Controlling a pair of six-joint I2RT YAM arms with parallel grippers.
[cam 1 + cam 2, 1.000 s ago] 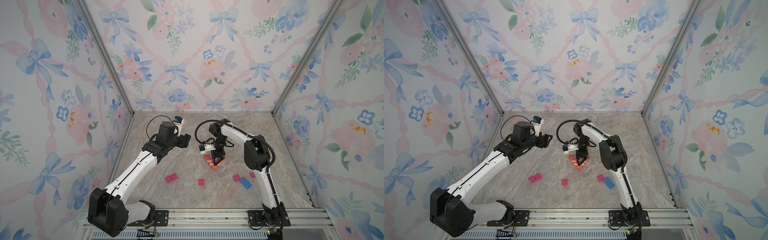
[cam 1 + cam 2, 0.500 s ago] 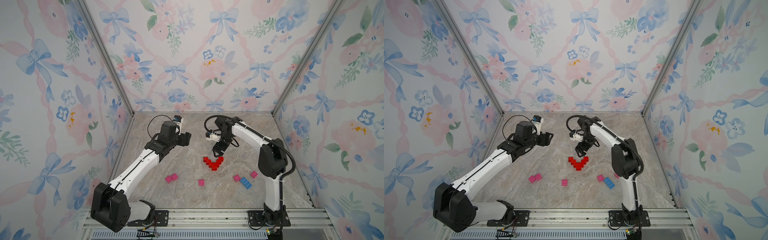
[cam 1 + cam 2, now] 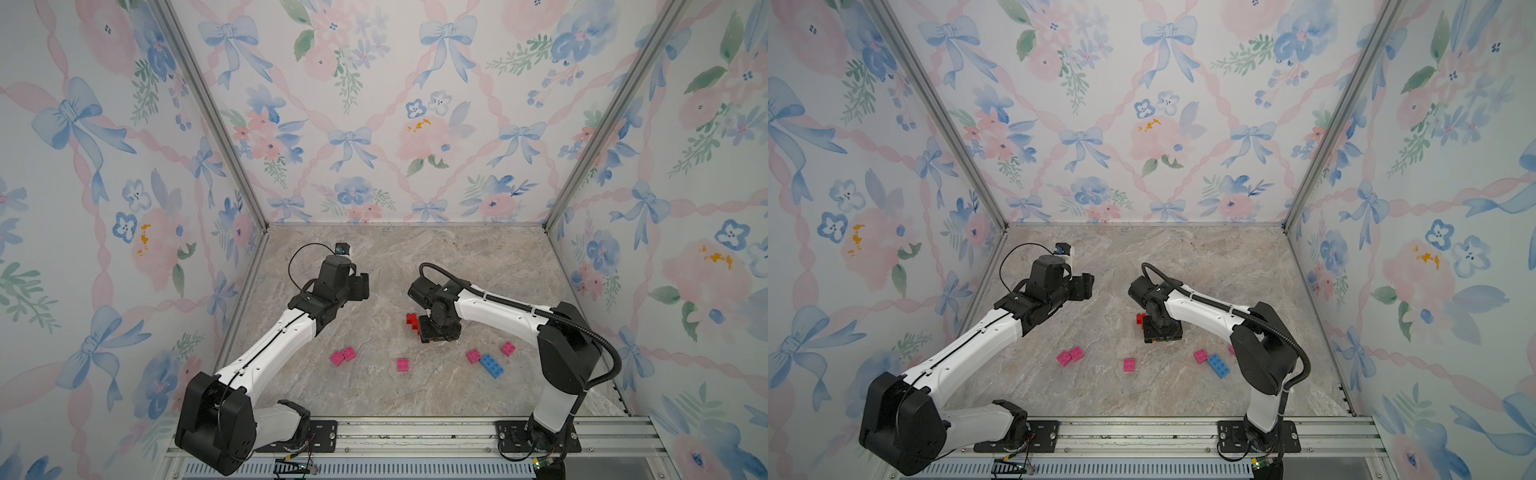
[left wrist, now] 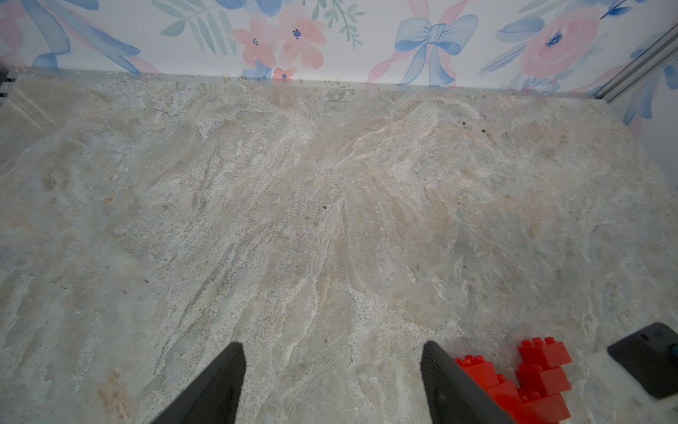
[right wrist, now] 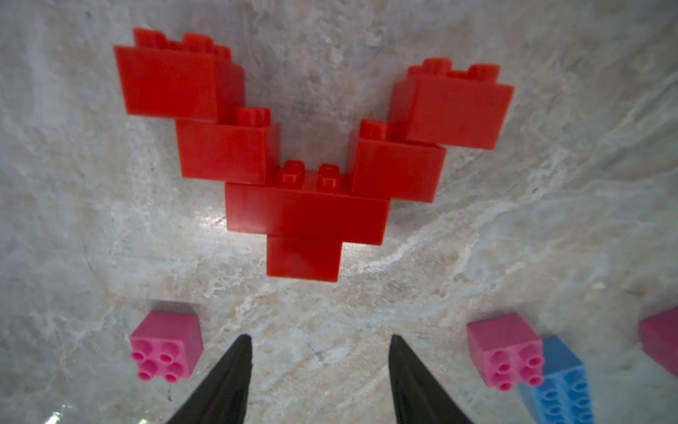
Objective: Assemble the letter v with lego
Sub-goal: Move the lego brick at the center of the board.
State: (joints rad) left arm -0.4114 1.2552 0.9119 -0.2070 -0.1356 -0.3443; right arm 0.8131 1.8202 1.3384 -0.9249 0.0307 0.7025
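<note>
A marbled tabletop point(image 3: 478, 257) carries a red lego V point(image 5: 308, 213), loose pink bricks point(image 3: 402, 364) and one blue brick point(image 3: 491, 366).

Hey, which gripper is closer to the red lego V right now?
Right. The right gripper hangs right by the red V; the left gripper sits well apart, off to the V's left.

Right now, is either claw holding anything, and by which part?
Nothing is held. Left claw open over bare tabletop; right claw open, not touching the red V.
</note>
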